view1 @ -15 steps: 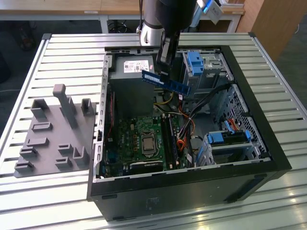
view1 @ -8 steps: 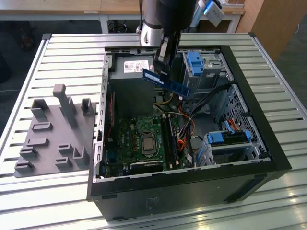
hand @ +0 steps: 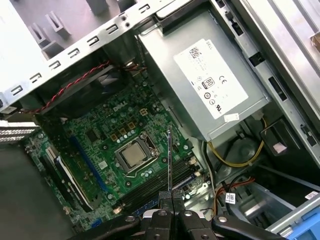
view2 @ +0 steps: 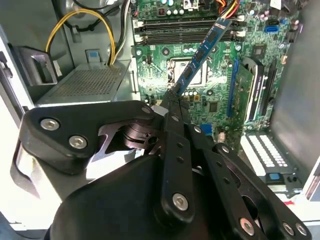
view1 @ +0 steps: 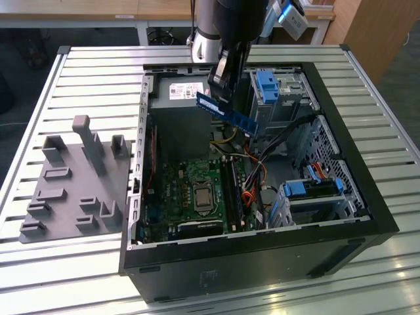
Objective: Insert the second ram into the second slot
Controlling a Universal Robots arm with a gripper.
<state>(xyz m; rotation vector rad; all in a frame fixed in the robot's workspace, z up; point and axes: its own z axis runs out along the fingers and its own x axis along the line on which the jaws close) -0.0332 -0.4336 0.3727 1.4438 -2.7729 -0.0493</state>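
The second ram (view1: 241, 120), a blue stick clamped near its middle by the gripper (view1: 222, 98) with its jaws closed on it, hangs tilted well above the motherboard (view1: 190, 190) inside the open computer case (view1: 262, 262), so seating it well likely means levelling it squarely along the memory slots (view1: 231, 187).

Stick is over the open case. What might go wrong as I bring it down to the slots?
1. The pincer seems to grip the second ram near its middle, but pushing down may still pivot it.
2. In the exterior view the stick hangs tilted above the board, so it may meet the memory slots corner first.
3. Loose cables lie beside the slots and may snag.
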